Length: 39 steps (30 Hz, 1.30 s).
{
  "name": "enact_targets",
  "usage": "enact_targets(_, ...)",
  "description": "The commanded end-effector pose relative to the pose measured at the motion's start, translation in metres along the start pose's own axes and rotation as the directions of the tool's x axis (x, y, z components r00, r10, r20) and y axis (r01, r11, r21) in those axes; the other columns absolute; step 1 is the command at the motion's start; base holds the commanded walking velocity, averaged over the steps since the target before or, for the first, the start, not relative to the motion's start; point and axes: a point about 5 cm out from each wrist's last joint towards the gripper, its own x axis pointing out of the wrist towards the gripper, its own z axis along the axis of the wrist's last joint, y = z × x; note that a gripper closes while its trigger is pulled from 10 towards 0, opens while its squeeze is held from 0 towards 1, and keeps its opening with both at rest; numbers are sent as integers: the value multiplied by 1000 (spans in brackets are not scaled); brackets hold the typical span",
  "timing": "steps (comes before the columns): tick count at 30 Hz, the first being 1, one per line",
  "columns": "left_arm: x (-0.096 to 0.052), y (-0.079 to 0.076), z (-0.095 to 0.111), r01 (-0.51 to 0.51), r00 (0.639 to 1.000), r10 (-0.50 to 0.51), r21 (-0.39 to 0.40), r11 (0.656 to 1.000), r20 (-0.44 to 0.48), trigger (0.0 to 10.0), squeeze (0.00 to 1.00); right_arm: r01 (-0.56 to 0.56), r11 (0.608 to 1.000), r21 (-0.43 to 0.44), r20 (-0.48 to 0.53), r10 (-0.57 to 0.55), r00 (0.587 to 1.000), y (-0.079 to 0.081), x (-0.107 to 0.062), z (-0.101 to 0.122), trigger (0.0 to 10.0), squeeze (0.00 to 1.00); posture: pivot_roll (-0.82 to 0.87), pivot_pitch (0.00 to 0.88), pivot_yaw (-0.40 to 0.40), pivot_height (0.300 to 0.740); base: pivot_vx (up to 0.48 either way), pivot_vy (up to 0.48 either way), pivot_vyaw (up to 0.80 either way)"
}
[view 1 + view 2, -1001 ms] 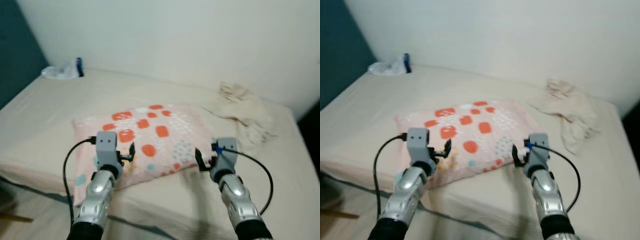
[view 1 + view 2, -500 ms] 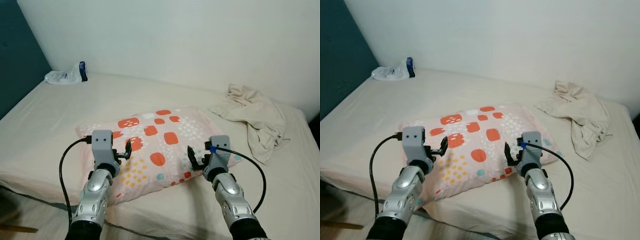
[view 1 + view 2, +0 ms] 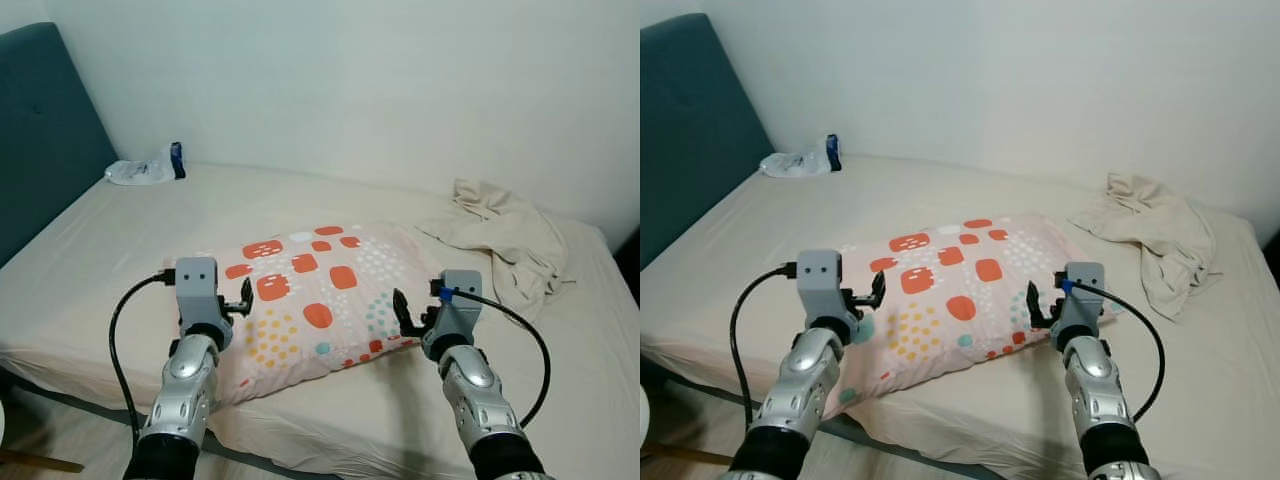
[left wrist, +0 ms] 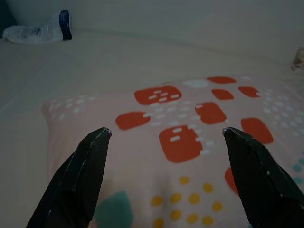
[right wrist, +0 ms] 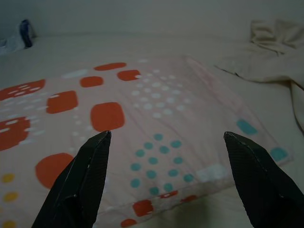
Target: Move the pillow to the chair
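Jaws spread wide on both my left gripper (image 3: 243, 299) and my right gripper (image 3: 407, 313), each poised at the near edge of the pillow (image 3: 310, 290) with nothing pinched. That pillow lies flat on the bed (image 3: 120, 230), near a crumpled cloth (image 3: 505, 235) and well apart from a plastic bag (image 3: 145, 168). Grasp, lift and carry to the chair all remain, by my judgement.

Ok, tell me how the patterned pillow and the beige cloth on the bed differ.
The pillow is pink with orange patches and coloured dots; the cloth is plain beige. The pillow lies flat and smooth, the cloth crumpled in folds. The pillow sits near the bed's front edge between the open left gripper and the open right gripper; the cloth lies farther back to the right. Both rest on the bed.
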Motion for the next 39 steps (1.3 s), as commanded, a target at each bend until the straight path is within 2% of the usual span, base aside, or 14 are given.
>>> enact_targets(1,-1,6,-9,-35,998,36,22,999,-53,10000,0,16,999,32,-35,-15,999,0,0,-6,10000,0,-78,136,44,740,0,0,0)
enact_targets(7,3,10,-8,-82,995,84,35,996,-62,10000,0,10,999,38,-34,-9,999,0,0,-5,10000,0,-80,143,48,740,0,0,0)
enact_targets(10,6,19,-7,-142,987,144,35,989,-73,10000,0,11,999,49,-44,-9,999,0,0,-6,10000,0,-81,144,51,740,0,0,0)
enact_targets(13,7,22,-6,-158,984,160,29,987,-78,10000,0,10,999,53,-53,-7,999,1,0,-7,10000,0,-80,146,50,740,0,0,0)
enact_targets(17,9,27,-6,-174,981,177,38,984,-83,10000,0,-1,999,55,-69,4,998,2,0,-8,10000,0,-81,147,53,721,0,0,0)
enact_targets(28,10,20,-12,-145,983,147,29,989,-114,10000,0,-19,998,54,-51,22,998,5,1,-6,10000,0,-83,137,53,676,0,0,0)
enact_targets(36,9,14,-16,-117,984,119,18,993,-131,10000,0,-21,998,51,-62,24,998,5,0,-7,10000,0,-82,143,56,676,0,0,0)
enact_targets(39,9,13,-16,-108,985,109,15,994,-136,10000,0,-26,998,57,-68,30,997,6,-1,-8,10000,0,-82,147,57,661,0,0,0)
